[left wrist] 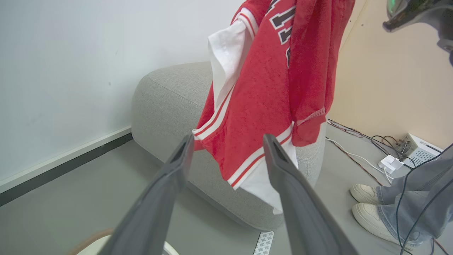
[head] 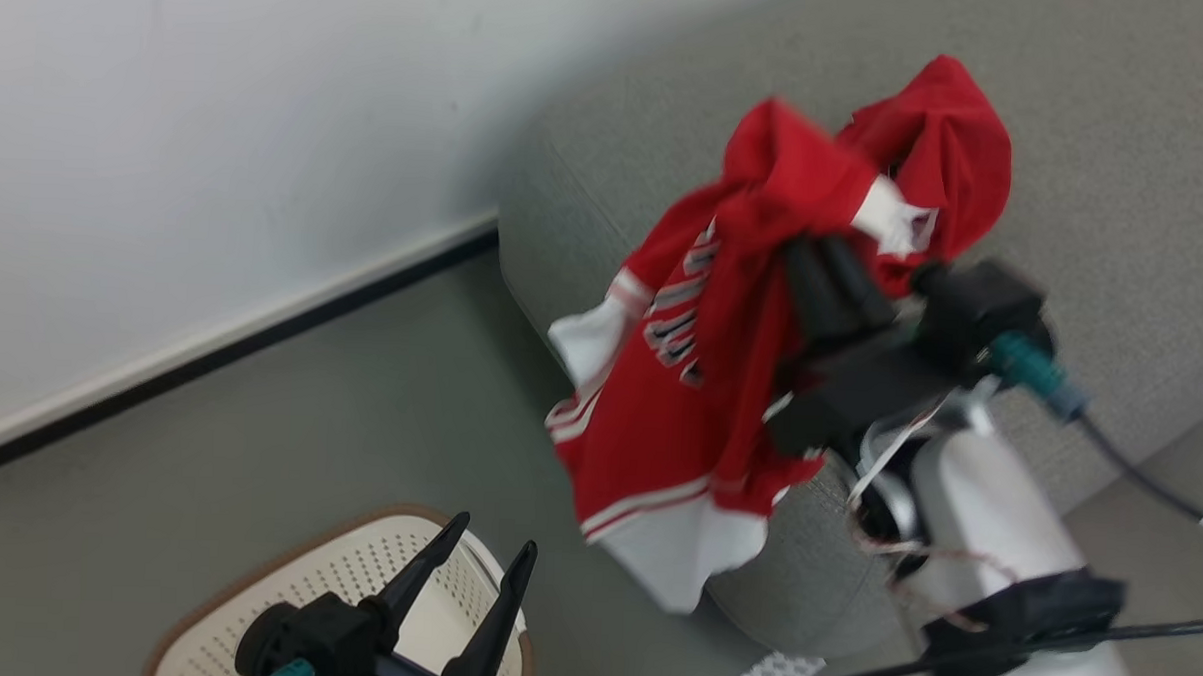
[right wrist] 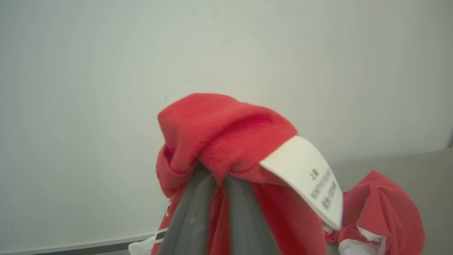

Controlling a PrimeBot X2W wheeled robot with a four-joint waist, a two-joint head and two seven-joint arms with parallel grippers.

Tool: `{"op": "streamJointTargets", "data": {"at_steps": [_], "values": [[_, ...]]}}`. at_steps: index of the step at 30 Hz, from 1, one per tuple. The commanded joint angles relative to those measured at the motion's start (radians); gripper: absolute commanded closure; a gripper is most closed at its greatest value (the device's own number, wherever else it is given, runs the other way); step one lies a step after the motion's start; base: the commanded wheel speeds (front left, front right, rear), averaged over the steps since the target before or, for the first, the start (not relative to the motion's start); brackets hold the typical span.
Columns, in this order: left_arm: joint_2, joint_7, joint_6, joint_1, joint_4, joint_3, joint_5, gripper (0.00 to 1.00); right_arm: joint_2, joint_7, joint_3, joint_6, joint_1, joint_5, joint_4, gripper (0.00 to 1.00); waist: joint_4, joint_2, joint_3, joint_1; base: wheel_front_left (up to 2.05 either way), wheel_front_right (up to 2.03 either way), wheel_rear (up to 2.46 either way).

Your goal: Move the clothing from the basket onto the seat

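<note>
My right gripper point(head: 815, 250) is shut on a red garment of the clothing point(head: 679, 411) with white panels and white-striped trim. The garment hangs from the fingers point(right wrist: 191, 212) over the rounded front corner of the grey seat point(head: 1119, 146), its white hem dangling past the edge. A white care label point(right wrist: 308, 173) sticks out beside the grip. Another red bundle point(right wrist: 382, 212) lies on the seat just beyond. My left gripper point(head: 495, 532) stands open and empty above the cream basket point(head: 353, 569). In the left wrist view the hanging garment point(left wrist: 269, 106) is beyond the open fingertips point(left wrist: 228, 138).
A white wall with a dark baseboard point(head: 262, 326) runs left of the couch. A person's white shoes and jeans point(left wrist: 368, 212) stand to the right, near cables and a small white box point(left wrist: 417, 148). A white strip point(head: 770, 674) lies on the grey floor.
</note>
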State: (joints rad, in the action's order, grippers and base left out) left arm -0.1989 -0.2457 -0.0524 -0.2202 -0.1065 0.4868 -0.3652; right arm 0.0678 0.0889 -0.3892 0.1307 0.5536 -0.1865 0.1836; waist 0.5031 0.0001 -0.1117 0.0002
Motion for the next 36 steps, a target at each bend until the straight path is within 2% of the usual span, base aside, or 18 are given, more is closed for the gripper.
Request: {"op": "streamJointTargets", "data": {"at_steps": [1, 11, 17, 22, 23, 26, 36], "values": [[-0.016, 0.006, -0.006, -0.019, 0.008, -0.001, 0.014, 0.00, 0.018, -0.002, 0.011, 0.000, 0.047, -0.009, -0.018, 1.00, 0.057, -0.0001, -0.119, -0.0002, 0.00, 0.00, 0.00], [-0.083, 0.090, -0.002, -0.064, 0.132, 0.016, 0.054, 0.00, 0.134, -0.060, 0.134, 0.000, 0.331, -0.130, -0.093, 1.00, 0.069, -0.0001, -0.311, -0.0002, 0.00, 0.00, 0.00], [-0.127, 0.133, 0.015, -0.100, 0.256, 0.019, 0.113, 0.00, 0.241, -0.091, 0.215, 0.000, 0.526, -0.172, -0.032, 1.00, 0.066, -0.0001, -0.442, -0.0002, 0.00, 0.00, 0.00], [-0.169, 0.165, 0.039, -0.115, 0.358, 0.004, 0.158, 0.00, 0.309, -0.089, 0.316, 0.000, 0.674, -0.200, 0.077, 1.00, 0.056, -0.0001, -0.543, -0.0002, 0.00, 0.00, 0.00], [-0.189, 0.175, 0.048, -0.114, 0.399, -0.008, 0.177, 0.00, 0.317, -0.081, 0.371, 0.000, 0.716, -0.203, 0.138, 1.00, 0.049, -0.0001, -0.578, -0.0002, 0.00, 0.00, 0.00], [-0.210, 0.190, 0.057, -0.113, 0.455, -0.017, 0.191, 0.00, 0.342, -0.077, 0.447, 0.000, 0.769, -0.197, 0.240, 1.00, 0.020, -0.0001, -0.621, -0.0002, 0.00, 0.00, 0.00], [-0.231, 0.206, 0.074, -0.062, 0.561, -0.004, 0.212, 0.00, 0.364, -0.034, 0.614, 0.000, 0.805, -0.146, 0.521, 1.00, -0.062, -0.0001, -0.691, -0.0002, 0.00, 0.00, 0.00]]}}
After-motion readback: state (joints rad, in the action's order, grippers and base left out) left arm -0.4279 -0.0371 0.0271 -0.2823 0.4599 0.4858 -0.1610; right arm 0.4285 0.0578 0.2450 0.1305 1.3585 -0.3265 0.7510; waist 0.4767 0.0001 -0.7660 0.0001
